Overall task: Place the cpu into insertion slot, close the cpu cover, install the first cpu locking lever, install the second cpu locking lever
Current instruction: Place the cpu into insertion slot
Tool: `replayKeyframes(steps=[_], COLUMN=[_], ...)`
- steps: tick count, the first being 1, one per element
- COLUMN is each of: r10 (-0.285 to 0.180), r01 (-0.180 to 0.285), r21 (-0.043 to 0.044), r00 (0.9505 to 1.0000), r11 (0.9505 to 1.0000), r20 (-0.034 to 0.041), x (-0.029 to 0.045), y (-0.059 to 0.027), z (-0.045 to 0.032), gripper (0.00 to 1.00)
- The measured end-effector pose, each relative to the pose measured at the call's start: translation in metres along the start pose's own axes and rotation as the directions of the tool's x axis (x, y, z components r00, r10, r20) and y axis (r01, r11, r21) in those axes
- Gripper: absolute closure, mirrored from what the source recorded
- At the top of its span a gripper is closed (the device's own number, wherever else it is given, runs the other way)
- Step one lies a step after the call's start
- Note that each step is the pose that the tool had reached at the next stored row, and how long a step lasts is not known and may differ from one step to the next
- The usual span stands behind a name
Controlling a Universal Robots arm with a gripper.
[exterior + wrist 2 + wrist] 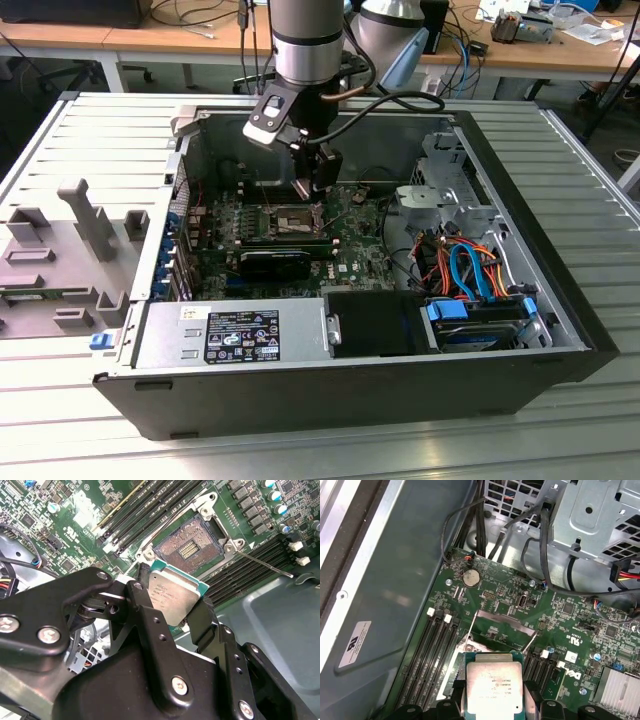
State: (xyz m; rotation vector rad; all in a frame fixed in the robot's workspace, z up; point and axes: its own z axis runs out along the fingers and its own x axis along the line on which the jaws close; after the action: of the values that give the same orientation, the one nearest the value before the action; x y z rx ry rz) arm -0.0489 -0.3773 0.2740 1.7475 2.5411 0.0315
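I judge the task to be at its first step: the insertion slot [189,544] is empty with its pin field exposed, the cpu cover [502,618] is raised, and both locking steps remain. The end effector [316,188] grips the cpu [172,597] by opposite edges. It holds the cpu just above the slot, slightly toward the exterior view's right, not seated.

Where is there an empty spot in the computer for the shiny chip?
The open socket, between the two banks of memory slots, is bare. Around the drive cage it is crowded with cables. The end effector holds the chip.
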Motion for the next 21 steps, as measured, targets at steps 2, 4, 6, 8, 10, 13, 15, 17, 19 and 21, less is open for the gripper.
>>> replayKeyframes(steps=[2, 4, 6, 8, 10, 13, 15, 17, 19, 21], r10=[0.004, 0.007, 0.011, 0.015, 0.017, 0.023, 0.029, 0.035, 0.039, 0.042], r01=[-0.004, -0.007, -0.011, -0.015, -0.017, -0.023, -0.029, -0.035, -0.039, -0.042], r21=[0.0006, 0.0011, 0.002, 0.0024, 0.0028, 0.0034, 0.004, 0.0046, 0.005, 0.0053], r00=[1.0, 1.0, 0.9999, 0.9999, 0.9998, 0.9997, 0.9995, 0.9993, 0.9992, 0.999], r11=[1.0, 1.0, 0.9999, 0.9999, 0.9998, 0.9997, 0.9996, 0.9994, 0.9992, 0.9991], r20=[0.0015, 0.0027, 0.0048, 0.0058, 0.0066, 0.008, 0.0094, 0.0108, 0.012, 0.0127], x=[0.0, 0.0, 0.0, 0.0, 0.0, 0.0, 0.0, 0.0, 0.0, 0.0], y=[0.0, 0.0, 0.0, 0.0, 0.0, 0.0, 0.0, 0.0, 0.0, 0.0], z=[0.0001, 0.0002, 0.0003, 0.0003, 0.0004, 0.0006, 0.0007, 0.0008, 0.001, 0.001], gripper=[0.46, 0.46, 0.46, 0.46, 0.46, 0.46, 0.46, 0.46, 0.46, 0.46])
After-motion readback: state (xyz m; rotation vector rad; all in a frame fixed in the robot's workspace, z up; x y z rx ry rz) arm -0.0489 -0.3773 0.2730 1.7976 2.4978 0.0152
